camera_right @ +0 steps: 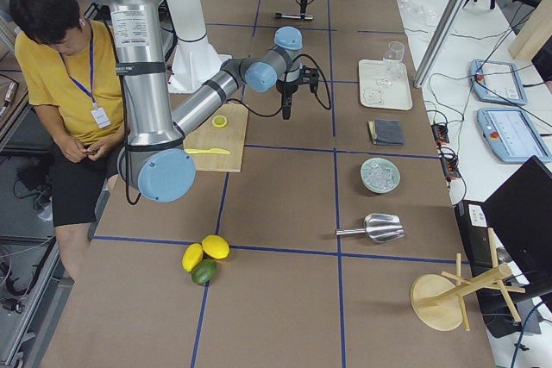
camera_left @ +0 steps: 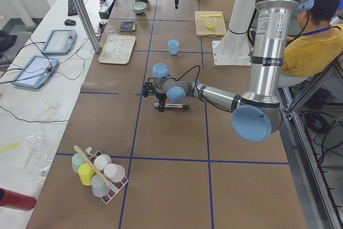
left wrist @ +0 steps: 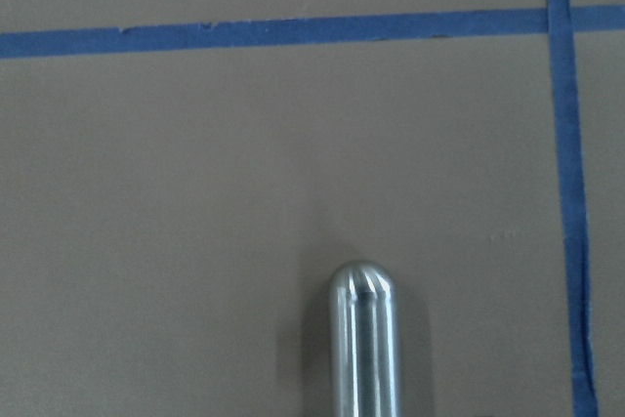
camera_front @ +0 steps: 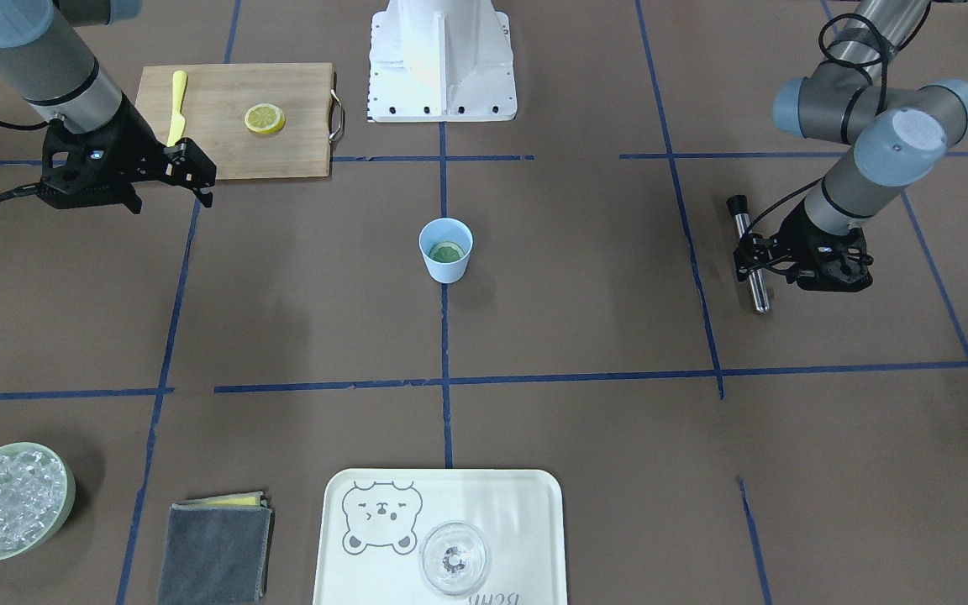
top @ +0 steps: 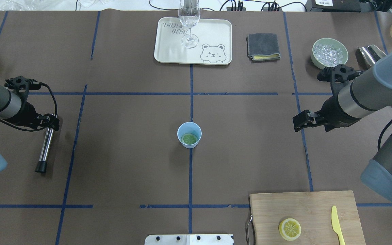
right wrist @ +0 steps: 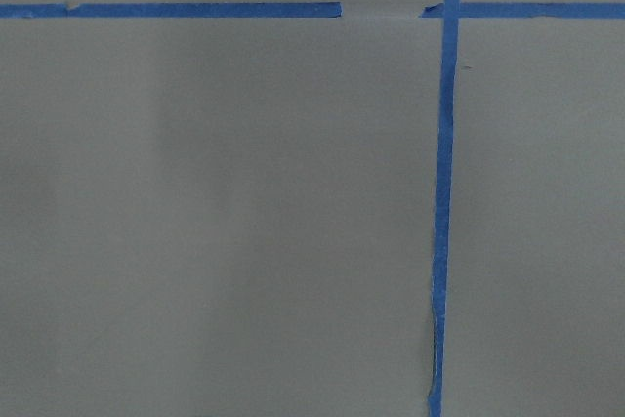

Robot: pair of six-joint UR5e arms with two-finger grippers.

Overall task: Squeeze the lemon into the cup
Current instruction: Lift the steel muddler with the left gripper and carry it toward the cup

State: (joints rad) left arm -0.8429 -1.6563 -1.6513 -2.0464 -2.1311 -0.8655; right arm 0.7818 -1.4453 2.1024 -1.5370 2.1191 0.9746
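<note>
The light-blue cup (top: 189, 135) stands at the table's middle, also in the front view (camera_front: 445, 249). One lime slice (top: 189, 139) lies flat inside it. A lemon slice (top: 290, 229) lies on the wooden cutting board (top: 305, 207). My right gripper (top: 300, 122) hangs above bare table between cup and board, with nothing seen in it; its jaws are open. My left gripper (top: 49, 121) is at the far end of a metal rod (top: 45, 146) that lies on the table. I cannot tell whether it grips the rod.
A yellow plastic knife (top: 335, 224) lies on the board. At the far side are a bear tray (top: 168, 51) with a stemmed glass (top: 189, 20), a grey cloth (top: 263, 46), a green bowl of ice (top: 330, 53) and a metal scoop (top: 371, 54).
</note>
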